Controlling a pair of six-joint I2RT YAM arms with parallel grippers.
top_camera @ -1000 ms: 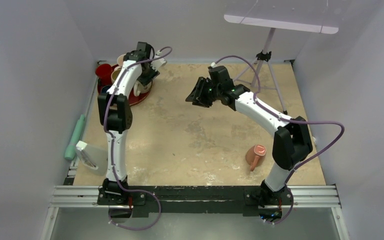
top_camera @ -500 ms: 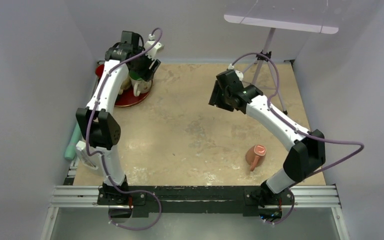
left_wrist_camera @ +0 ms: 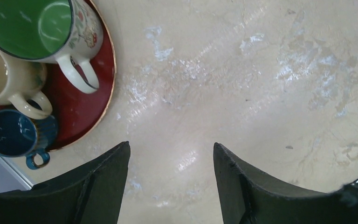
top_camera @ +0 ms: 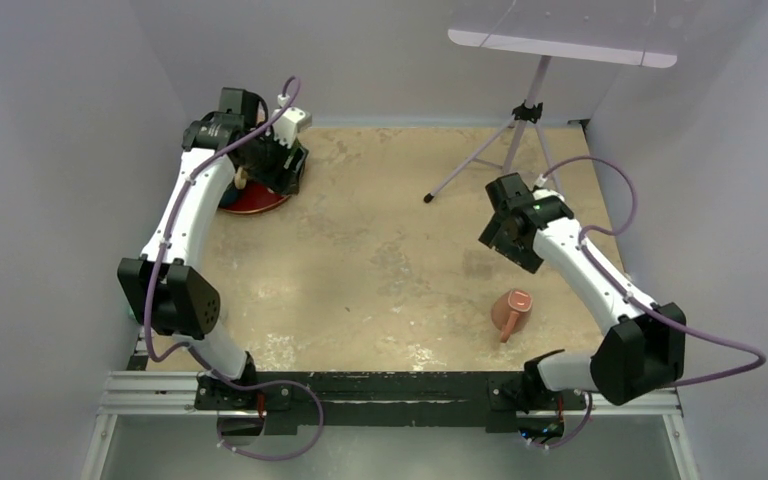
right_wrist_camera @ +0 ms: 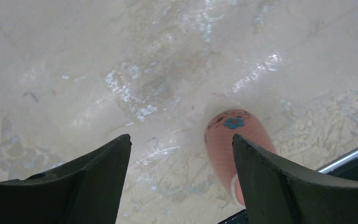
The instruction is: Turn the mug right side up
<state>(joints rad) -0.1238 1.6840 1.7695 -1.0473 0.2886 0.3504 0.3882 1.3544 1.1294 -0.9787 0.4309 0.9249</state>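
Top external view: nearest the arm bases, at about 5 o'clock on the tabletop (top_camera: 380,270), the pink mug (top_camera: 511,310) sits where it sat a second ago, untouched. Its mouth is not visible and its handle points toward the near edge. Whether it lies on its side or is fully inverted, I cannot tell.

The right end effector (top_camera: 508,240) has changed most. It has swung from the far centre round toward 3 o'clock and now hangs just beyond the mug. Its jaws have spread wide and hold nothing. In the right wrist view the mug shows low at the right-hand finger, partly hidden by it. I judge this an approach, with the grasp not yet begun.

Further off, the left end effector (top_camera: 278,165) has pulled back to 11 o'clock, over the edge of the red tray (left_wrist_camera: 81,107). It is parted and empty too, well clear of the work. A green-lined mug (left_wrist_camera: 37,28), a cream mug (left_wrist_camera: 0,84) and a blue mug (left_wrist_camera: 11,135) stand upright on that tray.

The tabletop is beige, mottled and glossy in patches, giving glare in both wrist views. At 1 o'clock stands a tripod (top_camera: 520,135) carrying a light panel (top_camera: 560,35). Plain pale walls close in three sides.
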